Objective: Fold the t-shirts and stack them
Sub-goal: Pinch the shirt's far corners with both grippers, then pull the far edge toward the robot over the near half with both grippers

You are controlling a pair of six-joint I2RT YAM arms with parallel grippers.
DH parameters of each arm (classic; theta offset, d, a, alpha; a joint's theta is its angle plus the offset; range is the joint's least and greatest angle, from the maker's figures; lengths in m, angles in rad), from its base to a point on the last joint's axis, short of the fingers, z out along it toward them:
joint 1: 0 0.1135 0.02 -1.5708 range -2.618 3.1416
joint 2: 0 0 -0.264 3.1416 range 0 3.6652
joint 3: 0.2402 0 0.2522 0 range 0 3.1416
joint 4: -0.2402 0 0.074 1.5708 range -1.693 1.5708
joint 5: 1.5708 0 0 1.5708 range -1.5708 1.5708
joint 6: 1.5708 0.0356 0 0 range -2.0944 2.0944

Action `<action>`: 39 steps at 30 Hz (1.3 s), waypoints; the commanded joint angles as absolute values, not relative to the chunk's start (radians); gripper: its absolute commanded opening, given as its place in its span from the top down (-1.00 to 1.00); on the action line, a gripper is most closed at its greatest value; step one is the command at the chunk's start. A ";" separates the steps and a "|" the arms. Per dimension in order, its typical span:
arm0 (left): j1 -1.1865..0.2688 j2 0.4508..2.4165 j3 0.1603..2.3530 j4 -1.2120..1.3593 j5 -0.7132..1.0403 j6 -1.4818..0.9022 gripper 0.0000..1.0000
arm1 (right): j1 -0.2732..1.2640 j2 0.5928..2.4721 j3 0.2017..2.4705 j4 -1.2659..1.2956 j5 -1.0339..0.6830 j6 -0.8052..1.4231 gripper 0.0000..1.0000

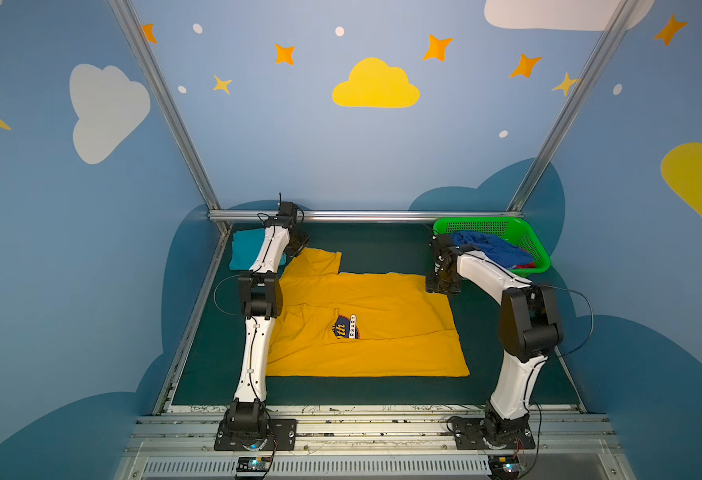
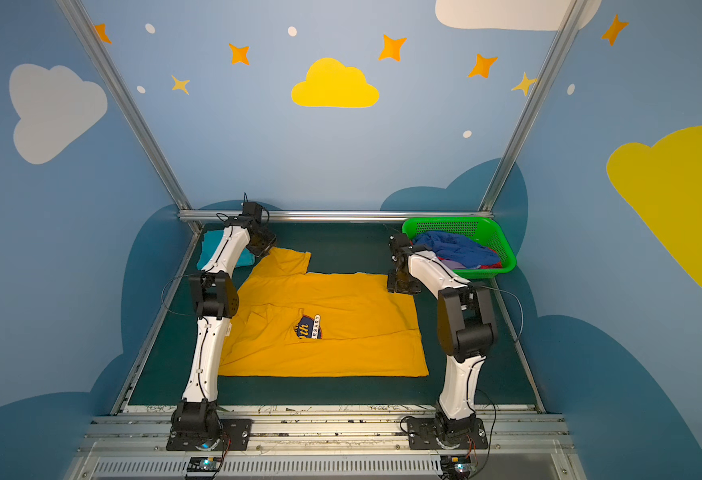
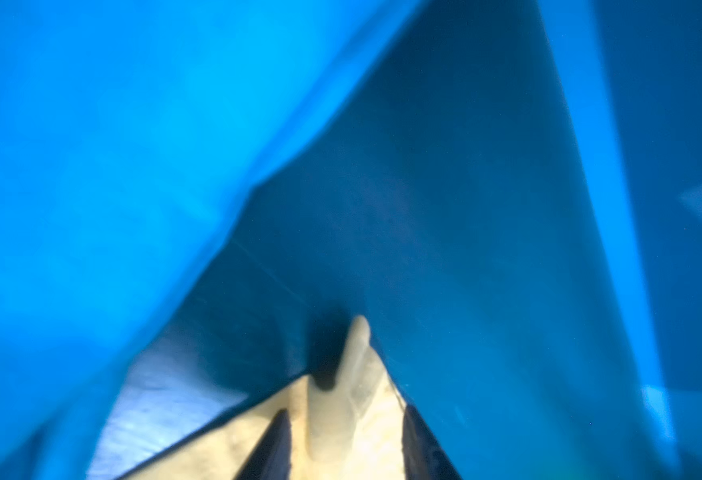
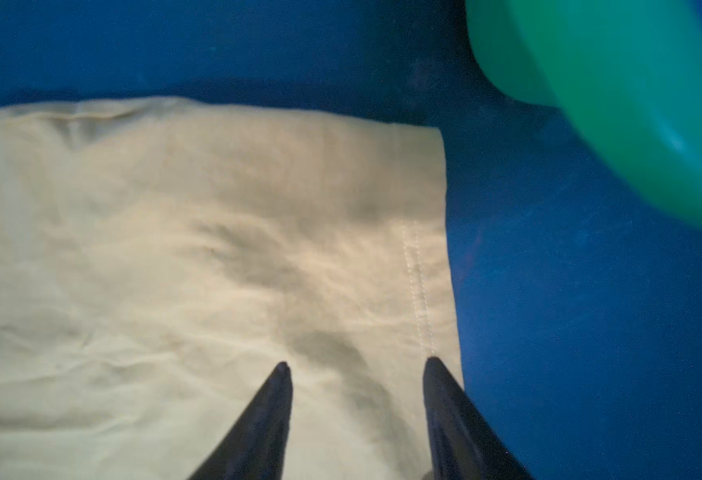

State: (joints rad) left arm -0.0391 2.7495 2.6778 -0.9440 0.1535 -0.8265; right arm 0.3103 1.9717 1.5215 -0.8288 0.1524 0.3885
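The mustard-yellow t-shirt (image 1: 382,307) bears a navy print (image 1: 343,328), the teal t-shirt (image 1: 242,249) is plain, the perforated basket (image 1: 486,227) bright green.

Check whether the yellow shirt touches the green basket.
Apart. The right wrist view shows dark mat between the yellow shirt and the green basket.

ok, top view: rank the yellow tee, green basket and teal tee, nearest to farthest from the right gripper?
From the right gripper, in a top view:
1. yellow t-shirt: its far right corner lies directly under the gripper.
2. green basket: just behind it, in the far right corner.
3. teal t-shirt: far left corner, opposite side.
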 commanded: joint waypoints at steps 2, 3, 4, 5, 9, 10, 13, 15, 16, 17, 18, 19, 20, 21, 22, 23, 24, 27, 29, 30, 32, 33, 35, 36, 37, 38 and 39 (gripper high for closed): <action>-0.038 2.764 2.688 -0.954 0.143 -0.828 0.77 | 0.304 2.062 1.639 -0.917 0.199 0.407 -0.20; -0.037 2.761 2.688 -0.960 0.140 -0.827 0.88 | 0.303 2.089 1.674 -0.929 0.207 0.413 -0.22; -0.039 2.754 2.686 -0.963 0.137 -0.824 0.92 | 0.301 2.115 1.706 -0.939 0.217 0.420 -0.23; -0.039 2.747 2.684 -0.966 0.137 -0.820 0.93 | 0.300 2.134 1.731 -0.947 0.222 0.427 -0.23; -0.044 2.703 2.667 -0.975 0.131 -0.802 0.92 | 0.292 2.193 1.806 -0.932 0.236 0.447 -0.25; -0.043 2.688 2.662 -0.982 0.126 -0.798 0.93 | 0.289 2.205 1.821 -0.924 0.242 0.451 -0.26; -0.043 2.624 2.615 -0.990 0.115 -0.789 0.93 | 0.287 2.240 1.856 -0.908 0.240 0.458 -0.26; -0.041 2.571 2.565 -0.988 0.101 -0.782 0.93 | 0.289 2.262 1.875 -0.910 0.233 0.465 -0.24; -0.039 2.542 2.535 -0.985 0.092 -0.778 0.93 | 0.290 2.270 1.876 -0.905 0.231 0.468 -0.23; -0.038 2.517 2.508 -0.981 0.086 -0.775 0.93 | 0.291 2.275 1.873 -0.897 0.225 0.468 -0.23; -0.034 2.490 2.477 -0.973 0.083 -0.773 0.93 | 0.294 2.283 1.873 -0.892 0.218 0.469 -0.23; -0.033 2.465 2.450 -0.966 0.081 -0.774 0.93 | 0.296 2.290 1.871 -0.889 0.214 0.473 -0.24; -0.031 2.448 2.430 -0.962 0.083 -0.773 0.93 | 0.297 2.297 1.871 -0.887 0.212 0.476 -0.24; -0.026 2.432 2.413 -0.960 0.087 -0.773 0.93 | 0.299 2.303 1.867 -0.879 0.207 0.481 -0.24; -0.024 2.418 2.403 -0.967 0.089 -0.772 0.92 | 0.301 2.308 1.859 -0.868 0.198 0.482 -0.25; -0.022 2.407 2.398 -0.975 0.086 -0.769 0.93 | 0.301 2.311 1.854 -0.857 0.187 0.486 -0.24; -0.020 2.394 2.394 -0.984 0.083 -0.762 0.92 | 0.301 2.314 1.848 -0.847 0.173 0.489 -0.24; -0.021 2.353 2.359 -0.985 0.085 -0.754 0.93 | 0.299 2.315 1.830 -0.804 0.117 0.488 0.18; -0.021 2.320 2.320 -0.963 0.095 -0.754 0.92 | 0.299 2.309 1.825 -0.789 0.099 0.493 0.77; -0.021 2.303 2.302 -0.955 0.095 -0.754 0.93 | 0.299 2.300 1.818 -0.782 0.098 0.498 1.00; -0.021 2.278 2.278 -0.951 0.090 -0.750 0.93 | 0.301 2.265 1.787 -0.757 0.104 0.504 1.00; -0.020 2.267 2.268 -0.953 0.087 -0.747 0.93 | 0.301 2.238 1.763 -0.741 0.112 0.507 1.00; -0.017 2.239 2.234 -0.951 0.089 -0.746 0.93 | 0.301 2.181 1.716 -0.716 0.129 0.511 1.00; -0.016 2.221 2.210 -0.948 0.087 -0.745 0.92 | 0.300 2.147 1.687 -0.702 0.141 0.514 1.00; -0.016 2.203 2.181 -0.941 0.086 -0.746 0.92 | 0.301 2.116 1.660 -0.692 0.151 0.517 1.00; -0.014 2.180 2.141 -0.930 0.087 -0.749 0.93 | 0.301 2.079 1.626 -0.676 0.161 0.521 1.00; -0.012 2.148 2.095 -0.911 0.089 -0.752 0.92 | 0.300 2.041 1.588 -0.662 0.171 0.525 1.00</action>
